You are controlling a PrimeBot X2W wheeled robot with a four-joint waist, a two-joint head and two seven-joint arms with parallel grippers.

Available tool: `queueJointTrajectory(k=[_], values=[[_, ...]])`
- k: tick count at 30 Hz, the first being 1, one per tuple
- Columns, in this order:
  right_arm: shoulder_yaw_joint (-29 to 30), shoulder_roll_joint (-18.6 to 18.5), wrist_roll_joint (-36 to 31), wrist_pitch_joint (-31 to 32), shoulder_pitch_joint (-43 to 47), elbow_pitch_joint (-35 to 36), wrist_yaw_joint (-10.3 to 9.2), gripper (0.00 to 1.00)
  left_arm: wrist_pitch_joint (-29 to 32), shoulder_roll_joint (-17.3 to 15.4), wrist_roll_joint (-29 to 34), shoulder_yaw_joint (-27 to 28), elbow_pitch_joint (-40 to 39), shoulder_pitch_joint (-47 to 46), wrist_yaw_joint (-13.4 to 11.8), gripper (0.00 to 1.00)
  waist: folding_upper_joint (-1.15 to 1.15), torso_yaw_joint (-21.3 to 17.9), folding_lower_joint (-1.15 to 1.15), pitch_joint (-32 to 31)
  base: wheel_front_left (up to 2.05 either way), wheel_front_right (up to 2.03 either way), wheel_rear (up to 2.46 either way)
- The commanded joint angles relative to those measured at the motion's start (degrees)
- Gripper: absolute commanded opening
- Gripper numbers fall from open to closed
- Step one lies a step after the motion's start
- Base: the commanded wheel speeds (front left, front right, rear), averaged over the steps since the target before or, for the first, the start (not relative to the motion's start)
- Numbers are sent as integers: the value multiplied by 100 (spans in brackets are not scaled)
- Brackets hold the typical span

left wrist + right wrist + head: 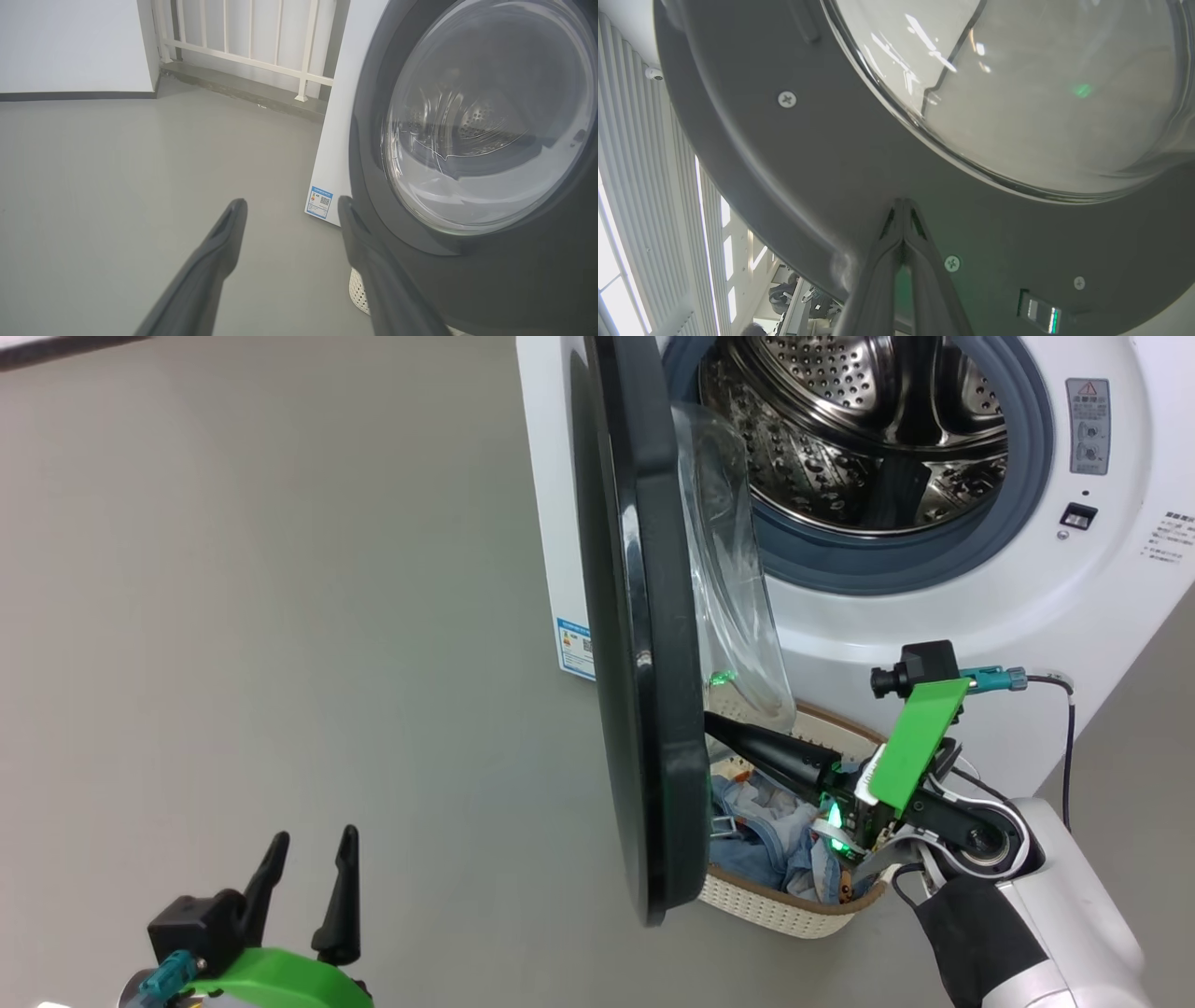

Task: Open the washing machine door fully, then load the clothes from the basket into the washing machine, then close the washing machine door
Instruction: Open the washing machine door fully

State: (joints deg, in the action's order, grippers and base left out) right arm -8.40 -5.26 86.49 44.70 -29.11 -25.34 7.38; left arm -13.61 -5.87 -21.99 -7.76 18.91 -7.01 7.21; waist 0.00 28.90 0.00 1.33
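Head view: nearest, the left gripper [314,836] hangs spread wide, empty. Beyond, the right gripper [714,725], pinched shut, presses the inner face of the washing machine door [644,663], likely to push it wider above the basket [794,907] of clothes [766,845] before the washing machine [1027,607].

The left gripper [313,837] has black tapered fingers [341,896] and a bright green shell [280,980]. The right arm [1078,901] is silver-white with a black sleeve [980,933], green plate [920,742] and small camera [920,665].
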Motion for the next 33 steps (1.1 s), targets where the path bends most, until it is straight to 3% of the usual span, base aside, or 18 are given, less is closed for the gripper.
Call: queueJointTrajectory(k=[1, 10, 19, 21, 23, 33], values=[[-151, 166, 82, -33, -39, 162, 11, 0, -5, -149, -4, 165, -140, -113, -55, 100, 0, 35, 0, -37, 0, 0, 0], [-236, 196, 164, -72, -63, 101, 11, 0, -18, -171, -16, 144, -211, -74, -117, 100, 0, -75, 0, -63, 0, 0, 0], [-192, 129, 80, -202, -74, 115, 11, 0, -41, -215, -29, 152, -269, -2, -173, 100, 0, -428, 0, -130, 0, 0, 0], [-182, 111, 70, -213, -74, 132, 11, 27, -45, -230, -25, 150, -275, 23, -188, 100, 0, -542, 0, -158, 0, 0, 0], [-181, 80, 21, -256, -57, 190, 11, 100, -49, -242, -26, 154, -283, 36, -203, 100, 0, -663, 0, -180, 0, 0, 0], [-277, -74, -602, -908, 231, 957, 11, 100, -83, -256, -39, 170, -365, 101, -252, 100, 0, -1350, 0, -252, 0, 0, 0]])
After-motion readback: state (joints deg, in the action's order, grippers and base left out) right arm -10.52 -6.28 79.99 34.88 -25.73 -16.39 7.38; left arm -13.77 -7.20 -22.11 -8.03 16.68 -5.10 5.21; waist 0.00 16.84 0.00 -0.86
